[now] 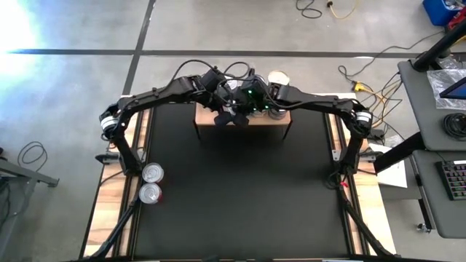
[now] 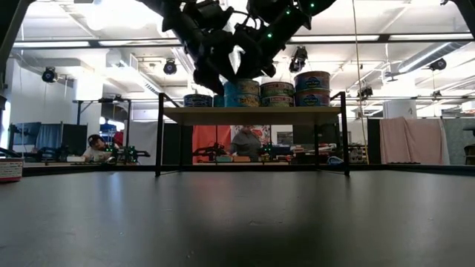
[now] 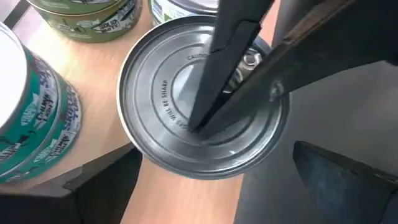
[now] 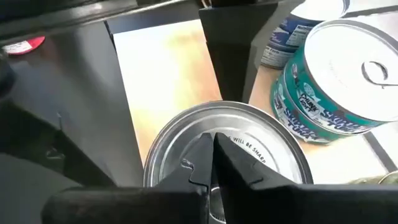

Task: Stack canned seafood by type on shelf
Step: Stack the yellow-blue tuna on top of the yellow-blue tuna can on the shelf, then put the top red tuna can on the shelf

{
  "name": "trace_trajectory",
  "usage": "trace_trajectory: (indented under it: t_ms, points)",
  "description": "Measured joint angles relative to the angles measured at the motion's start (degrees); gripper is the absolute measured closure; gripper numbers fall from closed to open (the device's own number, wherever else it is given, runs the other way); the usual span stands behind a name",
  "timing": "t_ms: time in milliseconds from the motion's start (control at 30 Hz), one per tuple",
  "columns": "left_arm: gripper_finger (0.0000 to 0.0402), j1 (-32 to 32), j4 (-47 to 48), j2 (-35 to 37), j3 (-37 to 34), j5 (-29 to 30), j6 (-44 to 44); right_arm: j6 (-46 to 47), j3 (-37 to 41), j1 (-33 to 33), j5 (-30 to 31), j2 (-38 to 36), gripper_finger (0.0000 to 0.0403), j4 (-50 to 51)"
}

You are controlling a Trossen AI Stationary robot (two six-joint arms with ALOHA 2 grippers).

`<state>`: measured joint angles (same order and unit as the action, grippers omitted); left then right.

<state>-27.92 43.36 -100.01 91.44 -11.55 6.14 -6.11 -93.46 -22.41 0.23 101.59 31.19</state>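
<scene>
Both arms reaching in to the shelf (image 1: 280,121) at 12 o'clock on the counter (image 1: 240,204), meeting above its light wood top.

Right tool (image 4: 211,158) pressed together, pinching nothing, tips resting on the silver lid of a tin (image 4: 273,155) standing near the shelf's front edge. Left tool (image 1: 234,116) spread wide just beside it, over the same tin (image 3: 155,93); no grip by it to be seen.

Low view: shelf (image 2: 252,115) on thin black legs, carrying rows of canned seafood (image 2: 312,87), some stacked two high, with blue and teal labels. Arms (image 2: 223,37) coming down from above onto the tin at about the middle of the row (image 2: 242,93).

Right wrist view: a two-high teal-labelled stack (image 4: 336,81) just beside the touched tin, a blue-labelled tin (image 4: 292,34) behind that. Left wrist view: teal stack (image 3: 31,118) and an olive-labelled tin (image 3: 93,15) near the same tin.

Two more tins (image 1: 151,183) off the shelf at 8 o'clock, touching each other at the counter's left edge, red label showing on the nearer one.

People in the room beyond, under the shelf top (image 2: 245,141).
</scene>
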Motion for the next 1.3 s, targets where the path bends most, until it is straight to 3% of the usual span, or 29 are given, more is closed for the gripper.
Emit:
trace_trajectory:
  t_ms: [133, 333, 500, 633, 867, 1033, 1167, 1300]
  points:
    - [0.0002, 0.0, 2.2, 1.1, 0.6, 0.0, 1.5, 0.0, 0.0, -0.1, 0.0, 0.0, 0.039, 0.0]
    - [0.0002, -0.2, 13.9, 1.2, 7.3, 1.3, 5.1, 0.0, 0.1, -0.2, 0.0, -0.2, 0.039, -0.3]
    - [0.0002, 0.4, 22.1, 3.5, 11.6, 3.3, 3.4, -0.6, 0.3, -0.2, 0.0, -1.6, 0.039, -0.3]
    - [0.0002, 3.5, 24.9, 8.0, 10.7, 3.4, 1.4, -1.2, 0.4, -0.2, 0.0, -2.8, 0.039, -0.2]
    - [0.0002, 10.3, 30.0, 19.0, 2.7, 6.3, -10.4, -0.1, 0.4, 1.7, -0.6, -5.4, 0.039, -3.5]
    - [0.0002, 15.4, 32.3, 27.8, -7.8, 6.5, -29.2, -1.5, 0.4, 4.1, -5.8, -5.9, 0.039, -6.9]
    - [0.0003, 23.5, 33.6, 32.8, -17.8, 9.2, -44.8, -1.6, 0.3, 6.2, -9.9, -6.1, 0.039, -11.0]
    - [0.0019, 32.9, 34.8, 34.0, -25.8, 9.4, -53.0, -1.6, 0.3, 9.1, -10.7, -6.1, 0.039, -12.5]
